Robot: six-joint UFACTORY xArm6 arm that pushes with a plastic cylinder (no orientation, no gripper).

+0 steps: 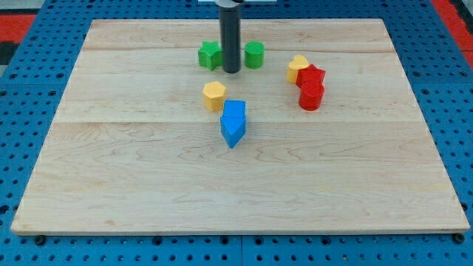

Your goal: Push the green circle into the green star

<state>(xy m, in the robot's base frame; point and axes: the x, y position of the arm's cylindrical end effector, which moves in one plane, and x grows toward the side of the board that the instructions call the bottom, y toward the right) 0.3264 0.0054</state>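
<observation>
One rod, gripperless and holding nothing, tip (pixel 231 71) standing between green star (pixel 210 55) on the view's left and green circle (pixel 254 55) on the view's right, near the board's (pixel 148 185) top edge; circle lies rightward, on the wrong side for pushing.

Tip (pixel 231 71) between star (pixel 210 55) and circle (pixel 254 55)

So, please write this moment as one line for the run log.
tip between green star block and green circle block | blocks apart | push not done | yellow hexagon block below
</observation>
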